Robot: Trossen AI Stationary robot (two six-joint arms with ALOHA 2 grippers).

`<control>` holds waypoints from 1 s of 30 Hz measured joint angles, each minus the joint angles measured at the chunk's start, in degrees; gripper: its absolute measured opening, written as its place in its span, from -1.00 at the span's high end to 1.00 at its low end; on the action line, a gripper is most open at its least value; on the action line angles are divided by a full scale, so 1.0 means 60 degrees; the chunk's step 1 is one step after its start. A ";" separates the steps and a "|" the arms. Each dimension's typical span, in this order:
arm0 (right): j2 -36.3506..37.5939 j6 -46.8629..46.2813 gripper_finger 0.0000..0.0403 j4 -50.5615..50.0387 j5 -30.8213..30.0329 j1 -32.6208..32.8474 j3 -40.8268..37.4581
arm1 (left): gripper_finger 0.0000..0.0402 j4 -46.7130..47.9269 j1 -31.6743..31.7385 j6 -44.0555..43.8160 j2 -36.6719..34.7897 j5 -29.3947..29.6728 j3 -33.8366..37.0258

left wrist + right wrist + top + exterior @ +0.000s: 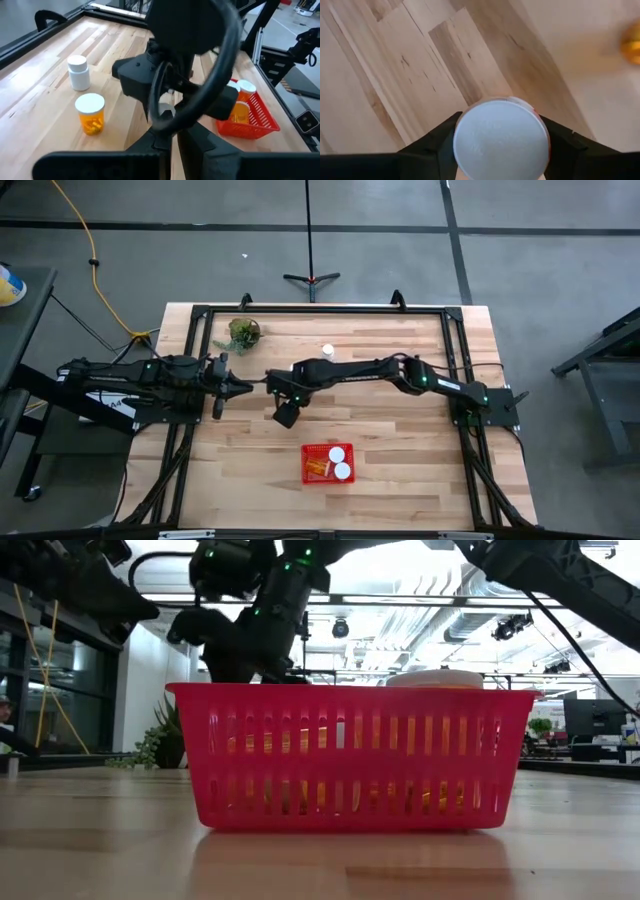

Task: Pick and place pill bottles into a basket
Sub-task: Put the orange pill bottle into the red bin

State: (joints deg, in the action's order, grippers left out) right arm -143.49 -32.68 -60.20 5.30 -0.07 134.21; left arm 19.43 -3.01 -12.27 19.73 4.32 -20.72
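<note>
Right gripper (500, 150) holds a white-capped pill bottle (501, 137) above the wooden table (400, 430).

Its dark fingers close on the bottle's sides, away from the small red perforated plastic basket (310, 472), which already holds bottles with two white caps showing. A whitish bottle (78, 72) and an orange bottle (91, 114) stand on the table. Left gripper (240, 386) waits near the green plant (242, 333); finger state unclear.

You've got a red slotted plastic basket (350, 755), orange translucent pill bottles with white caps (90, 114), one whitish cylindrical bottle (78, 73), and a pale wood-plank desk (400, 430).
</note>
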 joint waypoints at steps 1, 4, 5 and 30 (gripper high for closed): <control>0.0068 0.0004 -0.01 -0.0076 -0.0067 0.0018 0.0000 | 0.70 0.0002 -0.0003 0.0000 -0.0003 0.0000 -0.0002; 0.0312 0.0008 0.04 -0.0429 -0.0131 0.0119 0.0000 | 0.70 0.0024 -0.0002 0.0000 0.0000 0.0004 -0.0002; 0.0408 0.0006 0.04 -0.0494 -0.0114 0.0179 0.0000 | 0.70 0.0026 -0.0003 0.0000 0.0000 0.0004 -0.0002; 0.1539 -0.2461 -0.07 -0.1747 -0.1329 0.3109 -0.0025 | 0.70 0.0067 -0.0004 0.0004 0.0000 0.0047 -0.0002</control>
State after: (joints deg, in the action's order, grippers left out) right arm -134.26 -47.45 -70.68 -2.67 18.58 134.06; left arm 19.84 -3.03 -12.25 19.73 4.60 -20.73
